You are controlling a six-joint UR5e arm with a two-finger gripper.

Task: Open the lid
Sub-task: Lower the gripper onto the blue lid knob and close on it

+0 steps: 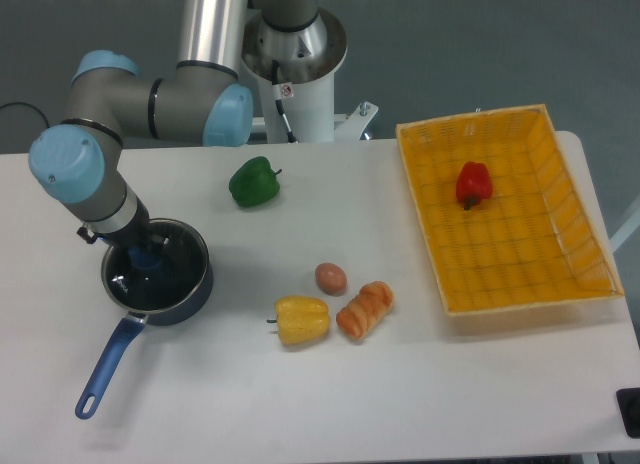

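A dark blue saucepan [190, 289] with a long blue handle [103, 369] stands at the table's left. The glass lid [165, 279] lies flat on it, its thin rim flush with the pan's edge. My gripper [146, 250] points down over the back of the lid, right at the blue centre knob [150, 256]. The wrist hides most of the knob and the fingertips. Whether the fingers clamp the knob cannot be made out.
A green pepper [254, 182] lies behind the pan. A yellow pepper [302, 320], a small brown potato [331, 278] and an orange striped item [365, 309] lie mid-table. At the right, a yellow basket [580, 234] holds a red pepper [473, 184].
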